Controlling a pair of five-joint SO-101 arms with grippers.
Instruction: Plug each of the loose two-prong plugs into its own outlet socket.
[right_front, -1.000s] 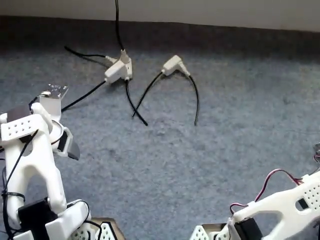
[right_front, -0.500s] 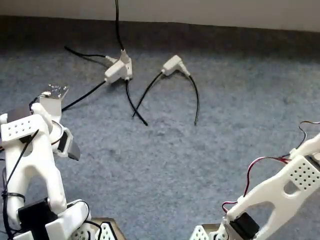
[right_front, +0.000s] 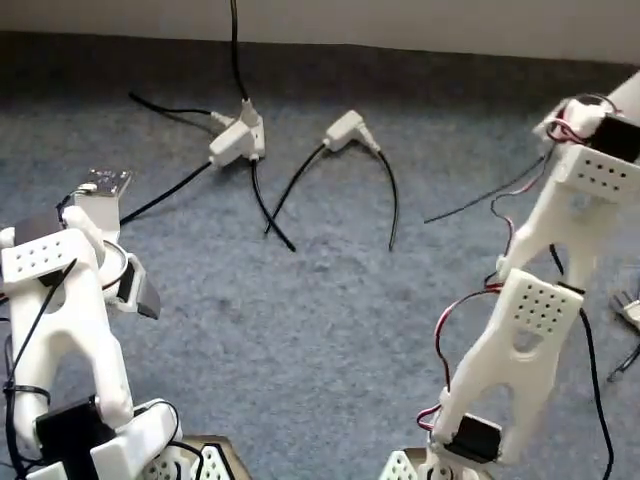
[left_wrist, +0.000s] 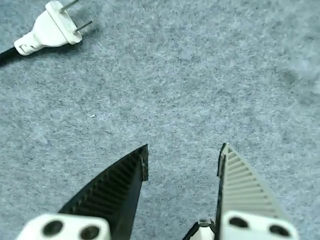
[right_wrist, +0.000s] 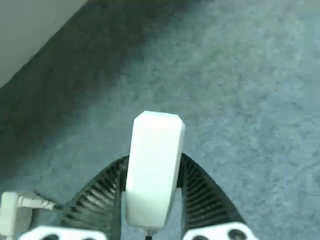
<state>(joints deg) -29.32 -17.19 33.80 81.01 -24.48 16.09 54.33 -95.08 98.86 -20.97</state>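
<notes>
L jaws are released: the dark jaw and the pale jaw stand well apart w/ nothing btwn them, hanging over the bare grey, carpet-like worktop (left_wrist: 200, 75). A loose two-prong plug (left_wrist: 47, 30), white, lies flat on the worktop well ahead of them, off toward the dark jaw's side, both prongs bare and its black cable (left_wrist: 4, 54) running out of frame. R jaws are clenched on a white connector block (right_wrist: 152, 170), held end-on btwn the ribbed dark jaws w/ its rounded end sticking out past the tips; can't tell from this angle whether it's a plug or a socket. Off to the left of it, down on the worktop, sits another white piece (right_wrist: 12, 207) w/ a short lead. In the high view the R arm (right_front: 540, 300) stands tall at the right side, its top end up near the back edge, red and black wires looping along it, and a thin black lead (right_front: 480, 200) trails from up there toward the centre of the worktop. L arm (right_front: 60, 300) sits at the front-left corner. Near the back, left of centre, a white joined pair (right_front: 237, 140), two pieces pressed together, lies w/ black cables fanning out from it. Just right of that, apart from it, a second white connector (right_front: 345, 130) lies w/ two black leads curving toward the front. A dark strip (right_front: 400, 65) runs along the back under a pale wall (right_front: 400, 20).
</notes>
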